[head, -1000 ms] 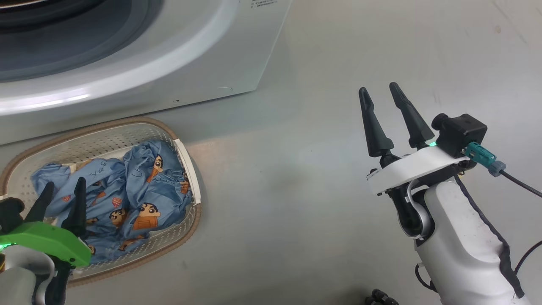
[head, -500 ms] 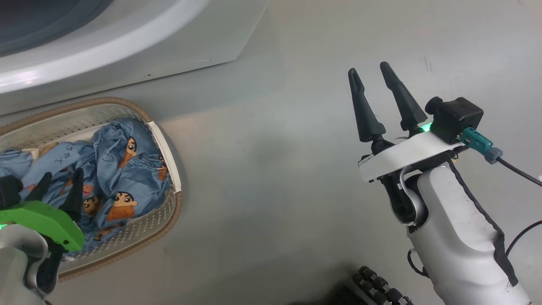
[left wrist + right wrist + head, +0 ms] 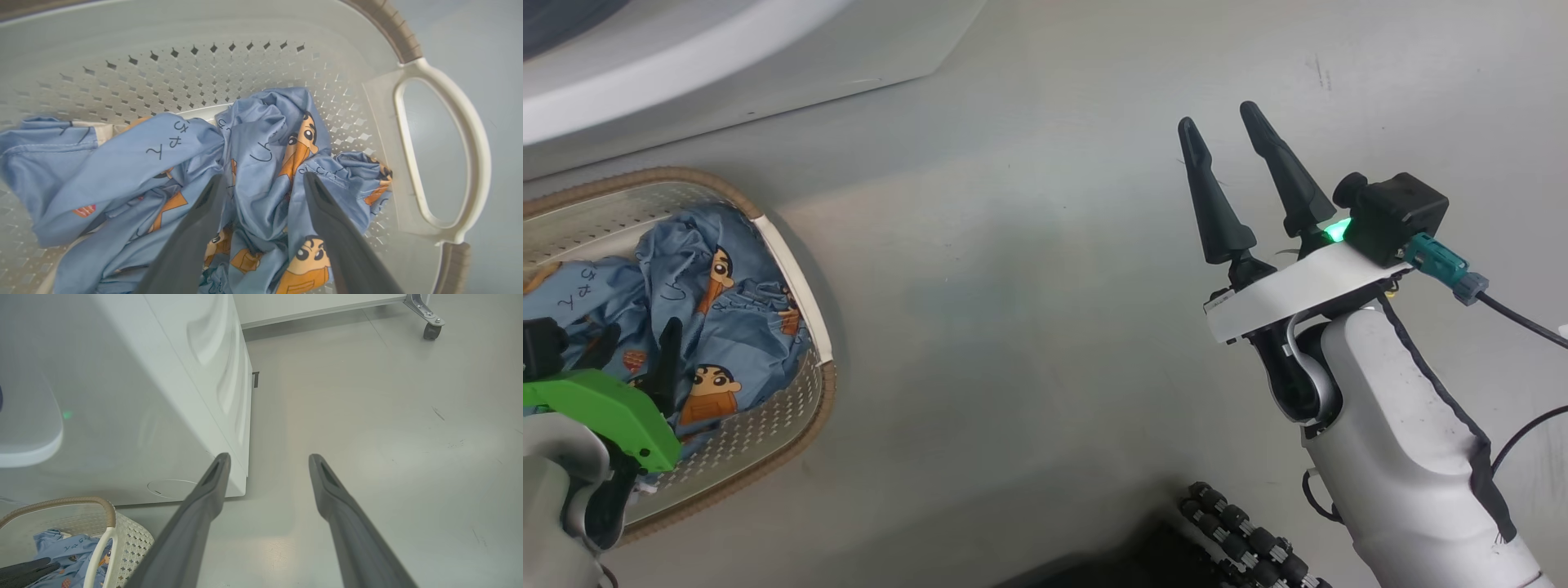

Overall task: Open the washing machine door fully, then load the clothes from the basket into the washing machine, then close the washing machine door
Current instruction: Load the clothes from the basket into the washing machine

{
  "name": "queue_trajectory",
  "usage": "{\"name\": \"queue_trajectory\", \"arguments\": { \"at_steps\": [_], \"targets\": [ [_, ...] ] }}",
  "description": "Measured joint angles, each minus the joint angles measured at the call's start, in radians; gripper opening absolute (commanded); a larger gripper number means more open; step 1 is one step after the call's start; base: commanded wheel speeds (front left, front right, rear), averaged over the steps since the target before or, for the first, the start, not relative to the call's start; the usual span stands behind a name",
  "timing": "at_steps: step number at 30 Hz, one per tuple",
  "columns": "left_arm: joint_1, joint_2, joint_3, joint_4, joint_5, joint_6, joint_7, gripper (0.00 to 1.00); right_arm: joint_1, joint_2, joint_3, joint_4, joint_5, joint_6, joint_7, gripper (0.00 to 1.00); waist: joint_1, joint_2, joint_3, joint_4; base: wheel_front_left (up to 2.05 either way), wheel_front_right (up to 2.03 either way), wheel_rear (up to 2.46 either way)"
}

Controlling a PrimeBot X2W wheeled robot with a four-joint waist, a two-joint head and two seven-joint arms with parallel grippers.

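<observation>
Blue clothes (image 3: 727, 327) fill the basket (image 3: 827, 392) at the head view's near left, just beneath the spread, nearer left end effector (image 3: 641, 327). The right end effector (image 3: 1217, 114), spread and empty, hangs well apart.

In the left wrist view, a raised fold lies between its fingers (image 3: 339, 245).

In the right wrist view, the washing machine (image 3: 163, 396) stands far left.

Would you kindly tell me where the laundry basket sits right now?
The basket sits on the floor at the head view's left, just before the washing machine; it holds the clothes, and the left gripper hovers over them, fingers open.
</observation>
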Motion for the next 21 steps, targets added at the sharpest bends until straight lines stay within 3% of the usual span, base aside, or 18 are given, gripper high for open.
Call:
{"name": "queue_trajectory", "arguments": {
  "at_steps": [21],
  "targets": [
    [-0.055, 0.017, -0.169, 0.039, -0.113, 0.0, 0.043, 1.0, -0.015, 0.007, 0.013, -0.004, -0.001, 0.002, 0.0, 1.0, 0.0, 0.0, 0.047, -0.029, 0.0, 0.0, 0.0]
  ]
}}
